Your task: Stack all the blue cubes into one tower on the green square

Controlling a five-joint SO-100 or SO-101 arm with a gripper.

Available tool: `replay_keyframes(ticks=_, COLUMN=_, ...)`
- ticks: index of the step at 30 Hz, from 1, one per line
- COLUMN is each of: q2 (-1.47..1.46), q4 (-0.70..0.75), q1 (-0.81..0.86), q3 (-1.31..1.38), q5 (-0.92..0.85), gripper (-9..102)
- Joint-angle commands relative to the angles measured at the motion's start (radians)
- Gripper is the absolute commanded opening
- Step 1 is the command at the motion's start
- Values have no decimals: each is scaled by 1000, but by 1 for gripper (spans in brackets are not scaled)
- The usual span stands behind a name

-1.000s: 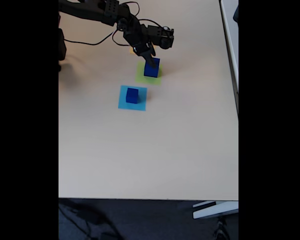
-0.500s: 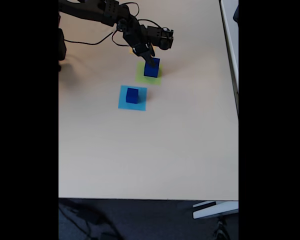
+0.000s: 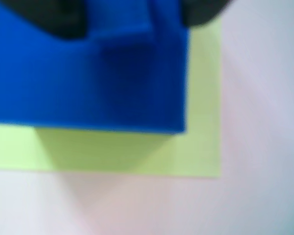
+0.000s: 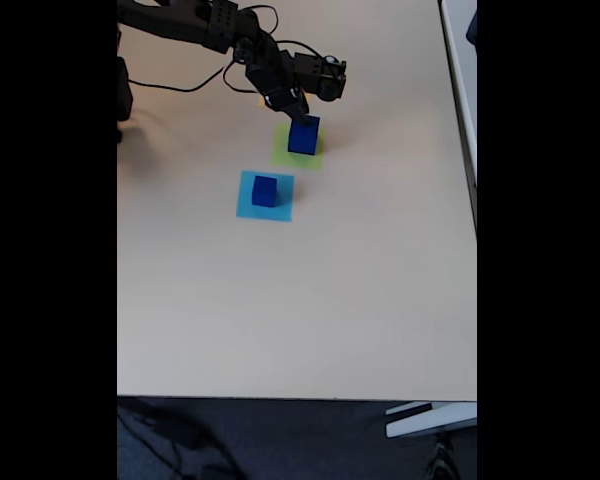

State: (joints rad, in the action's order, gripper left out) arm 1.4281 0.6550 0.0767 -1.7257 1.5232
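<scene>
Beige tabletop (image 4: 300, 300) fills the fixed view, with dark floor along the bottom edge. Your arm (image 4: 210, 25) reaches in from the upper left, its gripper (image 4: 298, 112) at the top of the big cube (image 4: 303, 136), which sits on the green square (image 4: 285, 155) in the upper middle. You cannot tell from either view whether the jaws are parted or clamped. A smaller cube (image 4: 265, 191) rests on the light-blue square (image 4: 246, 207) just below and left. In the blurred wrist view, the big cube (image 3: 88, 83) covers the upper left, the green square (image 3: 201, 122) showing below and right. No writing is readable.
</scene>
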Motion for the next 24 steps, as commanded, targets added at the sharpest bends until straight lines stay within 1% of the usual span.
replay_keyframes(ticks=1, q2=34, q4=-18, q1=-9, q3=0, q5=11, gripper=4)
replay_keyframes(ticks=5, q2=35, q4=-18, q1=-9, q3=-3, q5=14, gripper=0)
replay_keyframes(ticks=15, q2=55, q4=-3, q1=-18, q3=23, q5=14, gripper=0)
replay_keyframes(ticks=20, q2=98, q4=81, q1=-23, q3=91, q5=28, gripper=0)
replay_keyframes(ticks=24, q2=110, q4=178, q1=-41, q3=186, q5=77, gripper=0)
